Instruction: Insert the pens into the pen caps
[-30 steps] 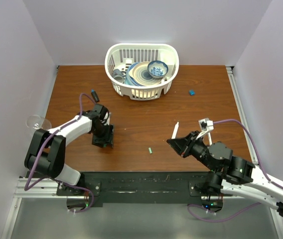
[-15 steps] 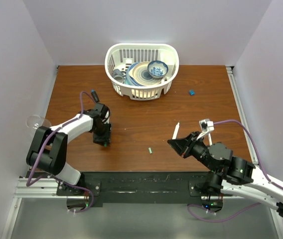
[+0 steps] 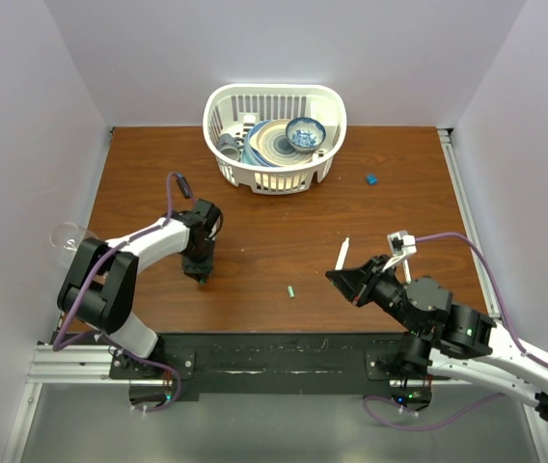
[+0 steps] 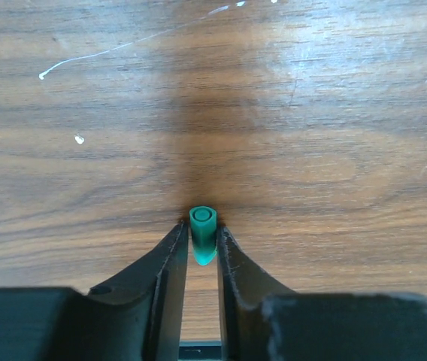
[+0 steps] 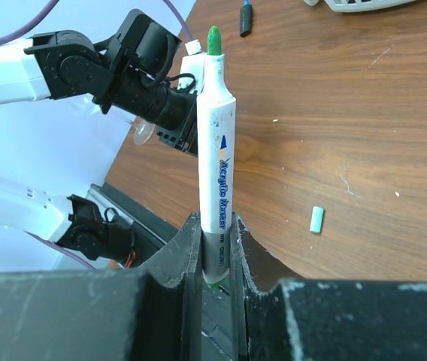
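The left jaws, nearly closed, pinch a pen cap (image 4: pixel 203 233) by its rear half, mouth pointing away: light, stiff, slick plastic that may twist. The right jaws clamp a pen (image 5: pixel 217 165) low on its rigid barrel, green tip far beyond them. A second cap (image 3: pixel 292 291) lies on the table (image 3: pixel 255 222) between the two.

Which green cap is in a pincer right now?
The cap pinched in the left pincer; the other cap lies loose on the table between the arms.

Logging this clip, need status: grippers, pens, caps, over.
Left gripper shut on green cap, close to table. Right gripper shut on white pen, green tip outward. Second cap loose on table, clear of both.
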`<move>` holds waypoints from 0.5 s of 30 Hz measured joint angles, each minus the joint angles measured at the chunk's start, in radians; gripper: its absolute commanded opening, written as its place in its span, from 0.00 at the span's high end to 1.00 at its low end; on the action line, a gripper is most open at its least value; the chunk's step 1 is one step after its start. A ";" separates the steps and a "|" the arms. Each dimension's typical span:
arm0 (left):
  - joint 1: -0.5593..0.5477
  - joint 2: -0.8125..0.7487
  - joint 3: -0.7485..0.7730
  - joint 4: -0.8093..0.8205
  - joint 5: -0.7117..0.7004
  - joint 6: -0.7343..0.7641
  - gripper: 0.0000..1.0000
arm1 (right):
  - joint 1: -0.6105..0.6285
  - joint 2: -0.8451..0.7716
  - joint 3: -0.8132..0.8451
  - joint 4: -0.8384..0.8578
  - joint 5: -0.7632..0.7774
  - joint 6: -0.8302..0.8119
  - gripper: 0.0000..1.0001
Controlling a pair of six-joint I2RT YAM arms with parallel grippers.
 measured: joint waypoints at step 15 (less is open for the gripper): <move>-0.005 -0.064 -0.043 0.042 0.056 -0.048 1.00 | 0.000 0.043 -0.004 0.023 -0.025 -0.001 1.00</move>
